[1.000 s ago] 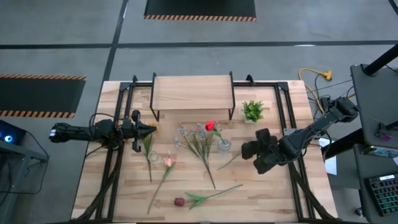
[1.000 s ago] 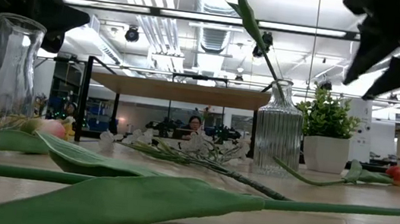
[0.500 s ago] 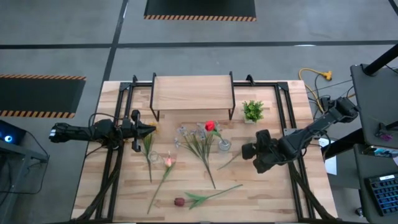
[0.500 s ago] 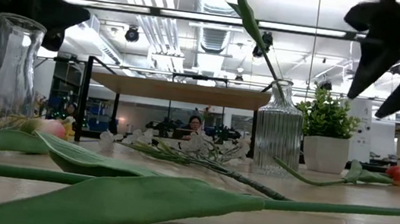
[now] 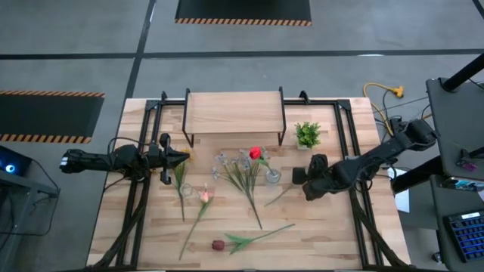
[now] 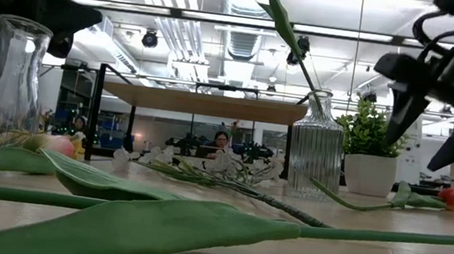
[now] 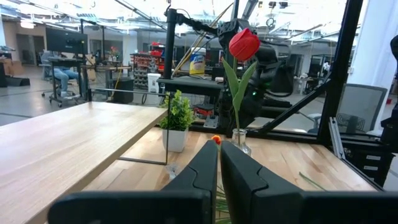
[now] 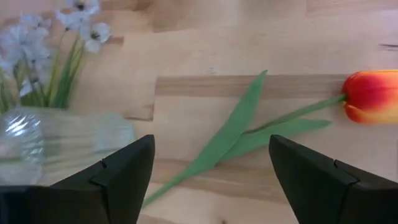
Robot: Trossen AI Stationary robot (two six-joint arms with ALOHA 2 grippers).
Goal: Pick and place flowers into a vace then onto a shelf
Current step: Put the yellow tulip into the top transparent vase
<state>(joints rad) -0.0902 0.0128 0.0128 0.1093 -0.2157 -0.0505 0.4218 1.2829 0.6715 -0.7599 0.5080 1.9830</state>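
1. The right pincer (image 5: 305, 183) hangs low over the tabletop (image 5: 325, 234), its fingers spread wide apart with nothing between them. In the right wrist view an orange tulip (image 8: 372, 96) lies flat on the wood below the gap, its stem and leaf running across; the flower head is partly cut off by the picture's edge.
2. In the high view that orange tulip is mostly hidden under the right pincer; only its green stem (image 5: 281, 194) shows.
3. The left pincer (image 5: 185, 156) rests at the tabletop's left side, fingers pressed together and holding nothing.
4. A red tulip (image 5: 255, 153) stands in a ribbed glass vase (image 6: 315, 146) near the tabletop's middle; in the low view its head is cut off by the top edge.
5. A second, clear glass vase (image 6: 8, 83) stands near the left pincer; whether it holds anything is hard to make out.
6. Loose flowers lie on the wood: a white-blossom spray (image 5: 240, 174), a pink tulip (image 5: 205, 196) and a maroon tulip (image 5: 218, 245).
7. The shelf (image 5: 234, 112) stands at the tabletop's far side, with a small potted plant (image 5: 307, 135) just beside it.
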